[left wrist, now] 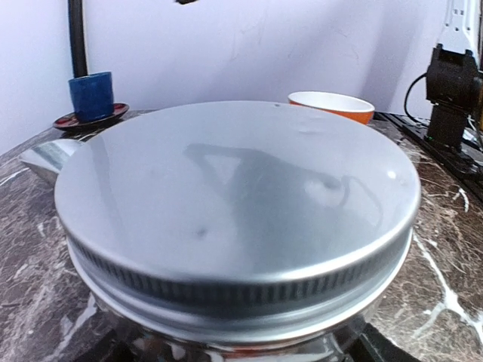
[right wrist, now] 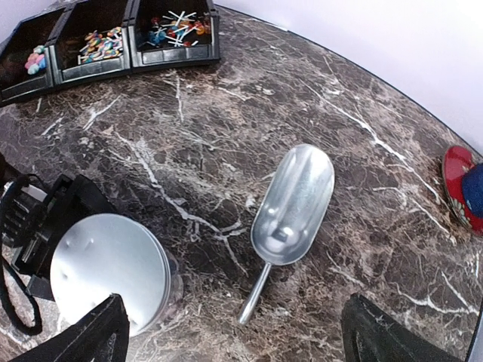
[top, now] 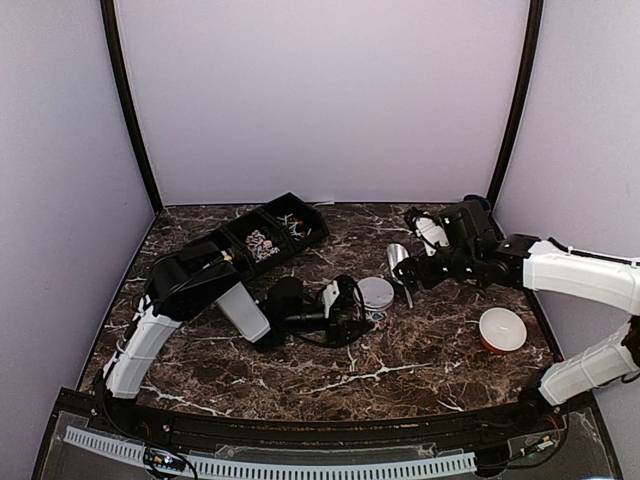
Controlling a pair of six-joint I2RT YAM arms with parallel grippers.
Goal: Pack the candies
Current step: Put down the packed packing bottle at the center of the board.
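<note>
— Which step is judged to be in hand?
— The candies [right wrist: 102, 44] are seen sorted in the compartments of the black tray [right wrist: 173, 54] at the far left of the counter [right wrist: 226, 113], well apart from the jar [top: 376, 296]. The jar is clasped by the left gripper [top: 352, 300], with its lid [left wrist: 234, 188] on; what is inside cannot be made out.
— And the right gripper [right wrist: 241, 343]?
— It is held spread wide above the scoop [right wrist: 293, 204], which lies ungripped on the counter. Scooping is judged not yet begun: the lid would have to be removed and the scoop's handle grasped
</note>
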